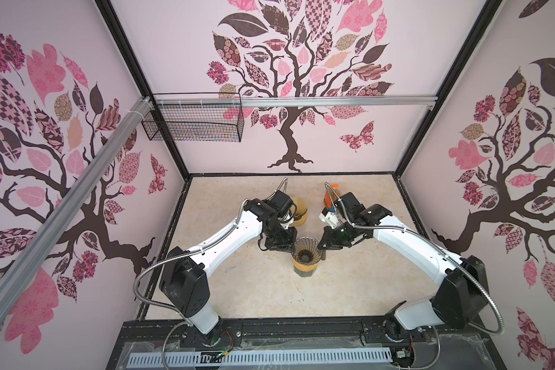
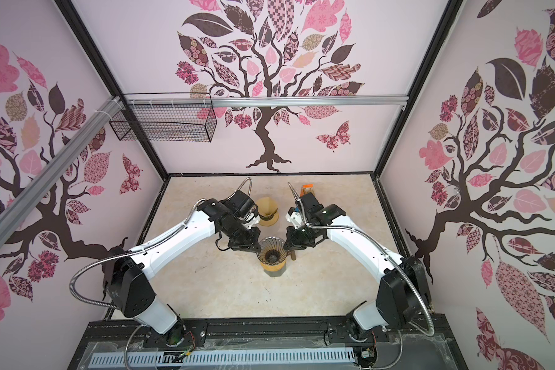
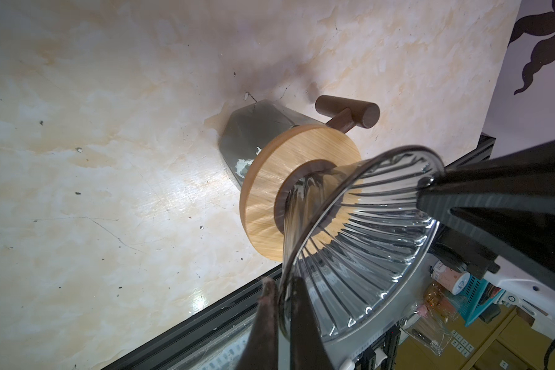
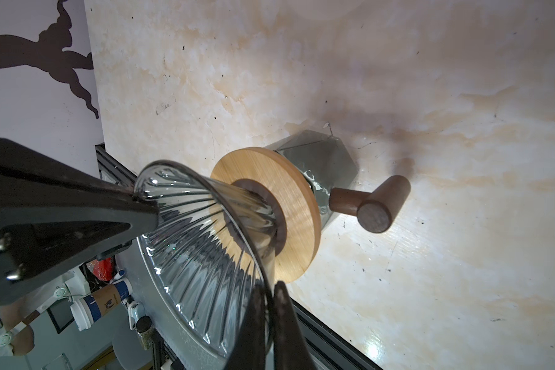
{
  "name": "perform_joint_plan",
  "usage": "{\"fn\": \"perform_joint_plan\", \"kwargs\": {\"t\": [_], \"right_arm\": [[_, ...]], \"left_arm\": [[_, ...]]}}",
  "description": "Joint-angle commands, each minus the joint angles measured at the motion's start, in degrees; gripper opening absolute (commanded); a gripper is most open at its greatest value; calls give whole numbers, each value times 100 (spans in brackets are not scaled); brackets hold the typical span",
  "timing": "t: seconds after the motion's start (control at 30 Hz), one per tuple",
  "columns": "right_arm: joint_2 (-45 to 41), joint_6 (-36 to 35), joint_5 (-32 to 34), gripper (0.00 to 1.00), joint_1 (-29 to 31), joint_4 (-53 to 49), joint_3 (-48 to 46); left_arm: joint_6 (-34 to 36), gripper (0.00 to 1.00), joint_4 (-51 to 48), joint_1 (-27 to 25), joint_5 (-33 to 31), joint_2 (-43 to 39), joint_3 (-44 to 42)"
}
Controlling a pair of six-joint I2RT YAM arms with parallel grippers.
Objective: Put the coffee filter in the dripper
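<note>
Tan paper coffee filter [image 1: 299, 209] sits up-frame of ribbed glass dripper [image 1: 306, 253], nearer my left claw [image 1: 291, 249]; left and right claw [image 1: 321, 247] clamp dripper rim.

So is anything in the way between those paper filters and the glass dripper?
Nothing visible lies on the table between the coffee filters and the dripper, and its mouth is open. But the left gripper and right gripper each pinch its rim from opposite sides, crowding the way in.
</note>
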Motion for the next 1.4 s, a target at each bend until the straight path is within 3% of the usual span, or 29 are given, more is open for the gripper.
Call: {"fn": "perform_joint_plan", "kwargs": {"t": [0.0, 0.8, 1.37], "right_arm": [[403, -250, 412, 1, 90, -322, -222], [1119, -87, 161, 1, 113, 170, 895], [762, -85, 602, 2, 115, -42, 845]], "left_arm": [[152, 3, -60, -103, -188, 398, -413], [264, 4, -99, 760, -639, 315, -69], [286, 5, -85, 446, -313, 308, 153]]}}
